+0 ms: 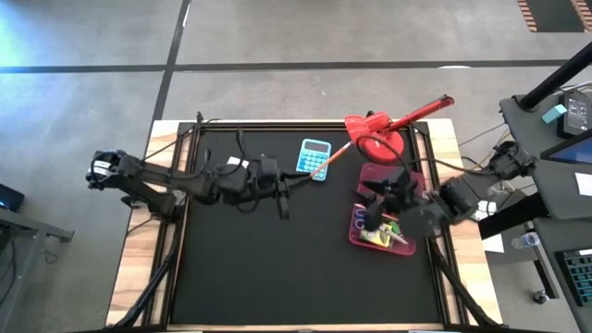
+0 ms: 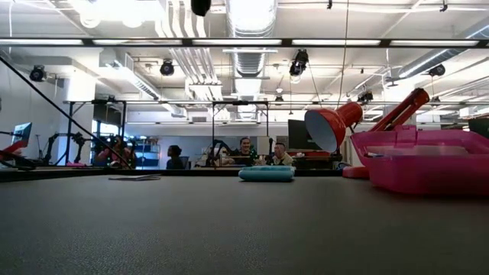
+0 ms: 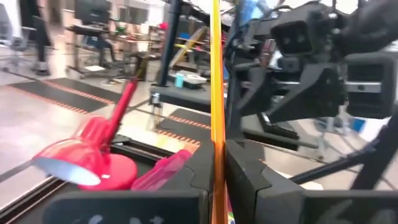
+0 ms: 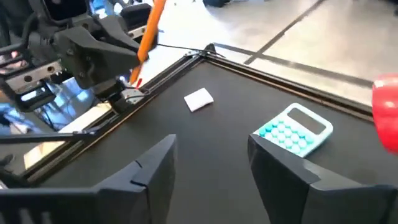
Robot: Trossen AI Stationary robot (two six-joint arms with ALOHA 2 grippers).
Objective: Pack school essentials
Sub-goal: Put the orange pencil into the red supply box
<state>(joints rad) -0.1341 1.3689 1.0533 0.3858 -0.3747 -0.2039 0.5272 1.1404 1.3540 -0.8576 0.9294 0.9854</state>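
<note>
My left gripper [image 1: 283,192] is over the middle of the mat, shut on a thin orange pencil [image 1: 335,155] that reaches over the light blue calculator [image 1: 314,157]. My right gripper [image 1: 373,205] hovers open above the pink box [image 1: 381,176] at the mat's right side. A yellow-green crayon box [image 1: 381,237] and blue-handled scissors [image 1: 359,220] lie in that box. A small white square [image 4: 199,98] lies flat on the mat. The right wrist view shows its open fingers with nothing between them [image 4: 211,162]. My left gripper pinches the orange pencil near its lower end [image 3: 217,134] between its two fingers, coming level from the table's left. The pencil sticks out ahead of the fingers toward the far right. It is lifted clear of the mat and slants upward [image 4: 149,31].
A red desk lamp [image 1: 375,137] stands at the far right corner, its shade close behind the pink box [image 2: 424,162]. The calculator [image 2: 266,173] lies near the far edge. The near half of the black mat [image 1: 277,268] is bare. People sit in the room beyond.
</note>
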